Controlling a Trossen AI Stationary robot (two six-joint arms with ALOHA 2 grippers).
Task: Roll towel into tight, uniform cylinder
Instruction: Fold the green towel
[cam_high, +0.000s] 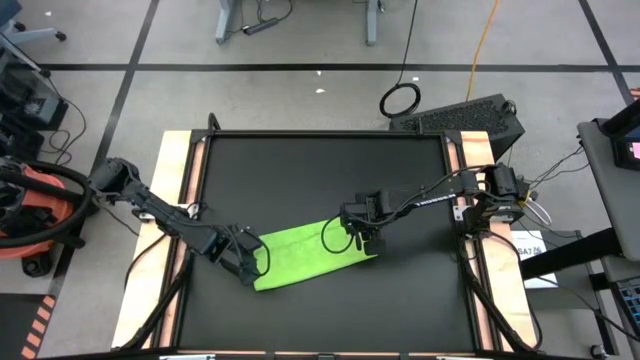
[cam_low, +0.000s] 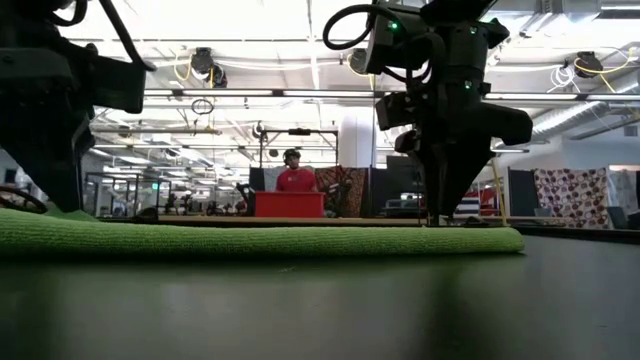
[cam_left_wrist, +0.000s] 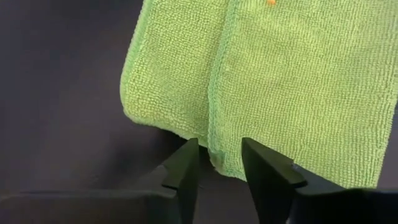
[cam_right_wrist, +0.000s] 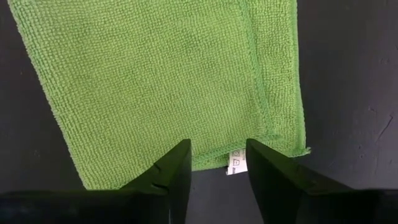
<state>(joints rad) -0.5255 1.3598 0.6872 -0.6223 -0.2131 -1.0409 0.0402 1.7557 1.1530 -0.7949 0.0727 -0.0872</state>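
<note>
The lime-green towel (cam_high: 305, 255) lies flat on the black mat (cam_high: 320, 170), folded over lengthwise into a long strip with an upper layer's hemmed edge showing (cam_left_wrist: 217, 93). My left gripper (cam_high: 250, 262) is low at the strip's left end, open, and its fingers stand on either side of the upper layer's corner (cam_left_wrist: 219, 163). My right gripper (cam_high: 362, 240) is low at the strip's right end, open, and its fingers stand on either side of the end hem and a small white label (cam_right_wrist: 235, 163). In the low view the towel (cam_low: 260, 240) lies as a thin flat band. My left gripper points down at the towel's left end, its fingertips (cam_left_wrist: 186, 168) beside the upper layer's corner; I cannot tell whether they touch the cloth. My right gripper points down at the right end hem (cam_right_wrist: 211, 155), its fingertips (cam_right_wrist: 177, 165) at the cloth's edge; I cannot tell whether they touch it.
The mat covers most of the table between wooden side strips (cam_high: 175, 200). A black case (cam_high: 460, 115) lies beyond the table's far right corner. A person in red (cam_low: 293, 175) stands far off in the room behind a red box (cam_low: 288, 203).
</note>
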